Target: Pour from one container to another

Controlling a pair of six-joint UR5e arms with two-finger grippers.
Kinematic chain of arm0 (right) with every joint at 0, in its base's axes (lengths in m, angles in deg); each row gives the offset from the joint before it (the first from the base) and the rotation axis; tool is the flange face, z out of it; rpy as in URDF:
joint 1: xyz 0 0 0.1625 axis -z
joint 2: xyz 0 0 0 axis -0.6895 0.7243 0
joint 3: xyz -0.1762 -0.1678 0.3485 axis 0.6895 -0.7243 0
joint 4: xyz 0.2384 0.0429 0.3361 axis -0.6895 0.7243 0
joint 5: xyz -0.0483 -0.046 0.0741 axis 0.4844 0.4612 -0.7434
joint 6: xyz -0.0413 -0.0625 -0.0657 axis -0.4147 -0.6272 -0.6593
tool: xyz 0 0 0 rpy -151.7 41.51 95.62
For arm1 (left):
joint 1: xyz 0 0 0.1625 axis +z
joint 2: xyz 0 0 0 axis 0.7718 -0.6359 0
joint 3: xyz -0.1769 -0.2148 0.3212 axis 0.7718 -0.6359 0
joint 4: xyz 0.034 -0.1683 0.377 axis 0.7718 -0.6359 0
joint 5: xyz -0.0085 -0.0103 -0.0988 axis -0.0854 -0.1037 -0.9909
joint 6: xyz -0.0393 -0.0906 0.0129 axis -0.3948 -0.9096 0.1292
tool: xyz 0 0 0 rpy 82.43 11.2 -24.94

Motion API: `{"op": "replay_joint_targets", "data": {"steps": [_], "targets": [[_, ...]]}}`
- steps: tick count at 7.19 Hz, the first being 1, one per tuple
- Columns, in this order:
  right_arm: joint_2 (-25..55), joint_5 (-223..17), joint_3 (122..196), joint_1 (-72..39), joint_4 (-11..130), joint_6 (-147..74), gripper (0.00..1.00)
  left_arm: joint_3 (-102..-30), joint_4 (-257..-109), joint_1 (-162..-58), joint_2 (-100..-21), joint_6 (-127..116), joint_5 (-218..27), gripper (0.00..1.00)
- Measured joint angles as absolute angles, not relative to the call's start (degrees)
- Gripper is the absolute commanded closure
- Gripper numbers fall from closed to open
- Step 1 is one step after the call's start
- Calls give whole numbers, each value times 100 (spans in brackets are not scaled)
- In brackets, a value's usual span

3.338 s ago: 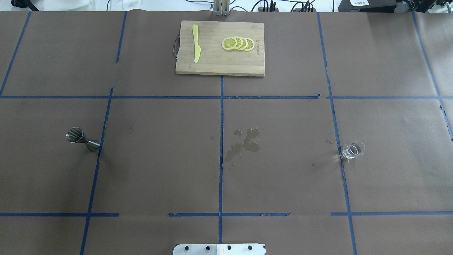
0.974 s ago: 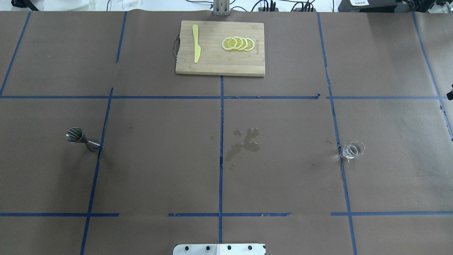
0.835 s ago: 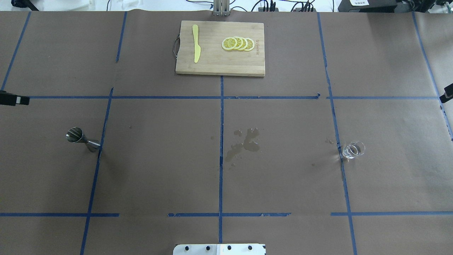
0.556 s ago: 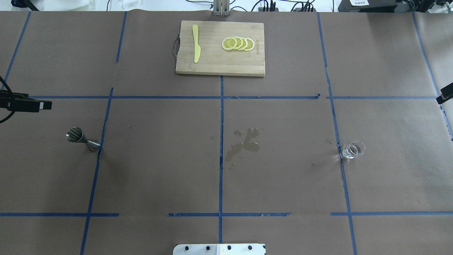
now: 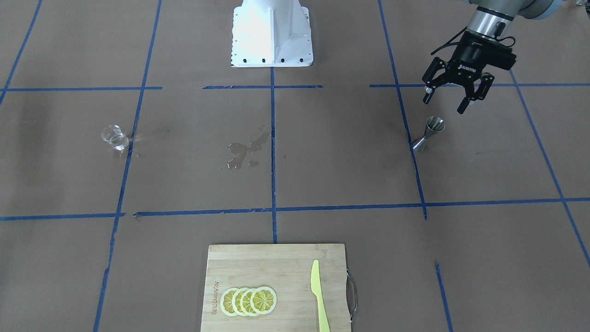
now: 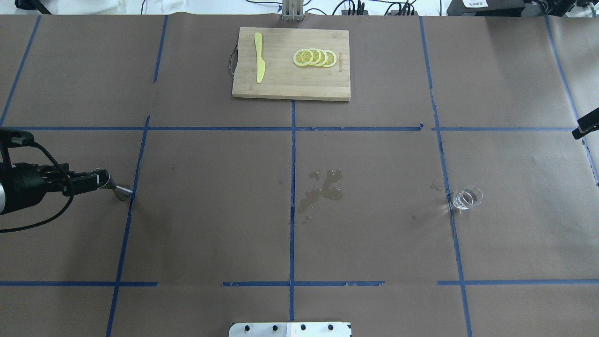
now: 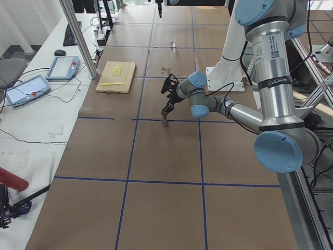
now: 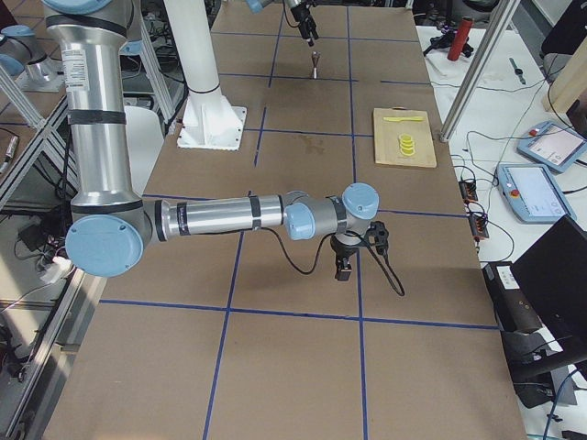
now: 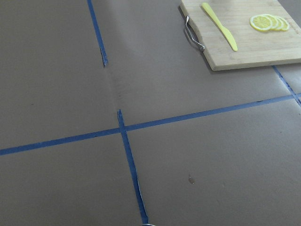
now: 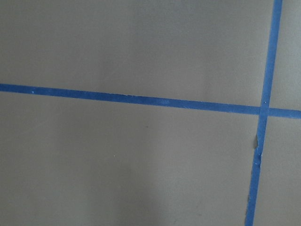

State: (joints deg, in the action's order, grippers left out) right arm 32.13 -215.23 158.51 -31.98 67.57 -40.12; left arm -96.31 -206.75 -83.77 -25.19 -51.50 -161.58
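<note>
The steel hourglass jigger (image 5: 428, 133) stands upright on the brown paper at my left, its base showing in the overhead view (image 6: 124, 191). My left gripper (image 5: 445, 105) hovers just above it, a little toward the robot's side. It is open, with nothing between its fingers. In the overhead view the left gripper (image 6: 93, 181) covers the jigger's top cone. The clear glass cup (image 6: 465, 198) stands alone at my right (image 5: 114, 137). Only a dark tip of my right gripper (image 6: 585, 128) shows at the right edge, far from the cup. It is open and empty.
A wooden cutting board (image 6: 290, 86) with a yellow knife (image 6: 259, 58) and lemon slices (image 6: 314, 57) lies at the far middle. A wet spill (image 6: 323, 189) marks the paper at the centre. The robot base (image 5: 272, 32) stands at the near middle.
My left arm has come in from the left edge and moved over the jigger. A tip of the right gripper has edged in at the right side. Cup and jigger have not moved.
</note>
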Motion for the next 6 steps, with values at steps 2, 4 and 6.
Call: {"op": "replay_joint_targets", "data": {"steps": [2, 4, 6], "targets": [[3209, -21522, 15851, -3193, 6756, -4017, 0, -9763, -20668, -7886, -2172, -5763, -15257, 3], [3181, -21520, 15850, -3191, 6756, -4020, 0, -9771, -20658, -7201, -2059, -6431, -14363, 1], [3156, -21515, 15843, -3191, 6756, -4026, 0, -9708, -20479, -6719, -2045, -6741, -13564, 2]]}}
